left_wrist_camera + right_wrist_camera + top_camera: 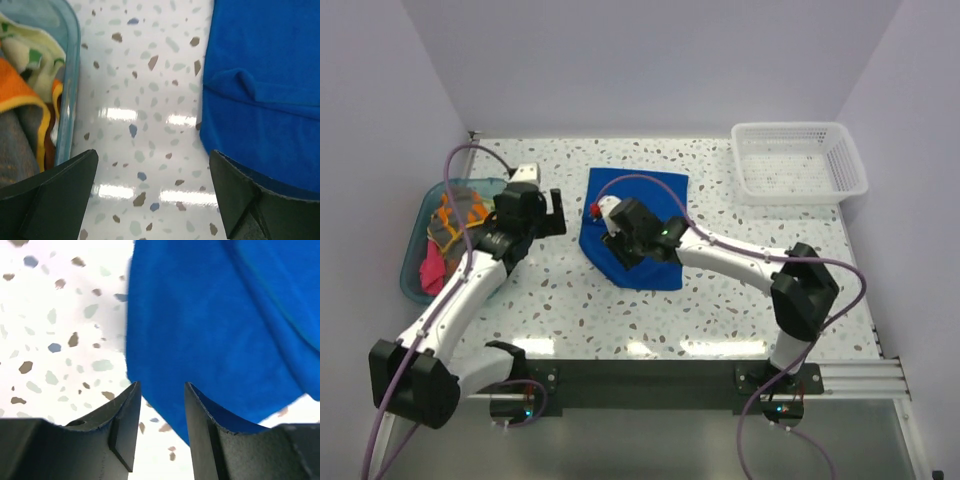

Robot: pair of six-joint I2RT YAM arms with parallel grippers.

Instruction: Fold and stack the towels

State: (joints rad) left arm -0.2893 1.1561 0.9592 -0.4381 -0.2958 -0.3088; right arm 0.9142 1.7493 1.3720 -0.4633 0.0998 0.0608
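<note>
Your left gripper (pixel 153 161) gaped wide and empty over the desk (pixel 145 75) between tub (pixel 72 75) and blue towel (pixel 260 100). Your right gripper (pixel 161 387) stood half-open, empty, over that towel's edge.

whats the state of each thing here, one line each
blue towel, folded over, lying flat
teal tub, upright, holding towels
other towels, crumpled heap in the tub
white basket, upright at the far right corner
left hand, open wide, holding nothing
right hand, partly open over the blue towel, gripping nothing
</note>
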